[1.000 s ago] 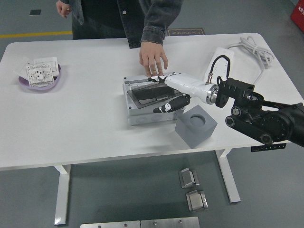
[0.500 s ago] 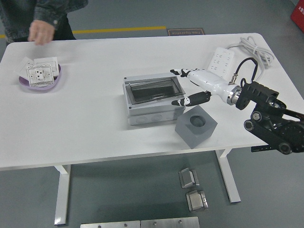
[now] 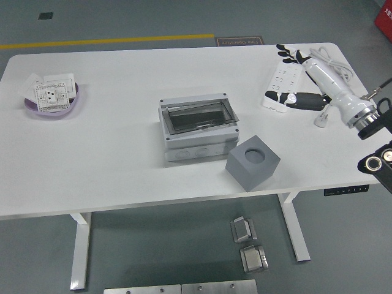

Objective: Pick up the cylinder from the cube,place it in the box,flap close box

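My right hand (image 3: 293, 76) hangs empty, fingers spread, well right of the box (image 3: 197, 129); its flap lies shut, the cube (image 3: 252, 162) beside it holds no cylinder, so little seems left.

Grey cube (image 3: 252, 162), grey box (image 3: 198, 129)

The right hand (image 3: 300, 76) has a glossy white shell, black fingers (image 3: 283, 49) with white patches, and a silver-ringed black wrist.

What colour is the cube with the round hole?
The cube is dark grey, seen best in the head view.
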Available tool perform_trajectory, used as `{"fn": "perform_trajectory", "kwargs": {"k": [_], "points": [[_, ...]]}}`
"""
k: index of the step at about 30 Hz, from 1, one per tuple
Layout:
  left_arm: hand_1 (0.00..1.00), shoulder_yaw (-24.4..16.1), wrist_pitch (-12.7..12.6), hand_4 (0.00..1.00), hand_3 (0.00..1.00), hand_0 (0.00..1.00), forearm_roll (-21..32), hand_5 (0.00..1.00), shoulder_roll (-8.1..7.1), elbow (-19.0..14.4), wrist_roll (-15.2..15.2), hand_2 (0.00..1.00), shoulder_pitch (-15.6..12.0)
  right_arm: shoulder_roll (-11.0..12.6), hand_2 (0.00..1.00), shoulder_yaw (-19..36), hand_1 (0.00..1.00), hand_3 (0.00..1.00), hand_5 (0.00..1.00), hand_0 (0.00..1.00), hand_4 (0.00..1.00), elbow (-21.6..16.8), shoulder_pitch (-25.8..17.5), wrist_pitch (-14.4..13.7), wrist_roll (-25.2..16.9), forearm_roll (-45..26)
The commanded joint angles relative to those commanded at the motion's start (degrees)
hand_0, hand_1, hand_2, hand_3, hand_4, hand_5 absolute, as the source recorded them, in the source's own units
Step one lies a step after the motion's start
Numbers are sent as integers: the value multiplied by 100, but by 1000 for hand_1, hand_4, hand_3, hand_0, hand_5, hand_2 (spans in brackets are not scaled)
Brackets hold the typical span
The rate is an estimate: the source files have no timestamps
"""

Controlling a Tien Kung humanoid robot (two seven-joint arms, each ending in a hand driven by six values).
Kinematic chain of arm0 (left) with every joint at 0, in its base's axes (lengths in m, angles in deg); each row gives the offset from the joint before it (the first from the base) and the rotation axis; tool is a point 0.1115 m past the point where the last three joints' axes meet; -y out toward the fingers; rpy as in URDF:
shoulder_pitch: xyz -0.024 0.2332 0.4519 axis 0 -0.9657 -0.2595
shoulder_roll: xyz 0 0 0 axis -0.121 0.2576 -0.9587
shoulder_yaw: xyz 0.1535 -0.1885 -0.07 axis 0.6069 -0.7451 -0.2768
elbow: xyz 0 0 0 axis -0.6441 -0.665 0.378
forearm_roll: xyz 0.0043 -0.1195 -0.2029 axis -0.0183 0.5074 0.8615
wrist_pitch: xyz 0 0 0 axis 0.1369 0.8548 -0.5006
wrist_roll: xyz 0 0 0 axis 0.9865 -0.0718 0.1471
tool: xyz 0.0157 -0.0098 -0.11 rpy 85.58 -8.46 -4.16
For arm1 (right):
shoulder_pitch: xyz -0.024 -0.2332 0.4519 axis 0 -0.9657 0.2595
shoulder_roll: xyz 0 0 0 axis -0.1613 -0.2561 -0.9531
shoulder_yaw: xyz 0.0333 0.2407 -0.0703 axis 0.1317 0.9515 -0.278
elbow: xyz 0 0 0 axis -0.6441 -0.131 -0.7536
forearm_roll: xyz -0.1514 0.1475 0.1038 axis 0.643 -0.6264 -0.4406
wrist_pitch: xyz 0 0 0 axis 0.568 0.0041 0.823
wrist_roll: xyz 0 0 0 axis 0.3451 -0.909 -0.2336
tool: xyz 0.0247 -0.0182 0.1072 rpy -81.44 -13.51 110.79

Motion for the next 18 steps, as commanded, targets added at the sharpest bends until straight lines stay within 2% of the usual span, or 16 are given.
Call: {"fn": "perform_trajectory", "kwargs": {"k": [4, 5, 10, 11, 18], "points": [[712, 48, 6, 490, 650, 679, 44, 180, -6, 0, -19, 548, 24, -146, 885, 642, 829, 988, 651, 890, 927, 140, -592, 69, -437, -812], [710, 49, 9, 492, 650, 680, 42, 180, -9, 0, -20, 548, 31, -173, 839, 780, 793, 922, 656, 882, 924, 174, -728, 86, -515, -996], [710, 13, 15, 492, 650, 680, 11, 180, -43, 0, -28, 548, 79, -199, 839, 1271, 793, 922, 656, 882, 924, 326, -1278, 148, -702, -1875], [711, 10, 15, 492, 649, 680, 11, 183, -48, 0, -30, 548, 85, -195, 807, 1310, 769, 870, 651, 864, 913, 339, -1327, 154, -715, -2005], [710, -80, 12, 493, 650, 679, -33, 180, -69, 0, -31, 548, 67, -140, 793, 1578, 761, 852, 644, 852, 910, 364, -1508, 228, -842, -2790]]}}
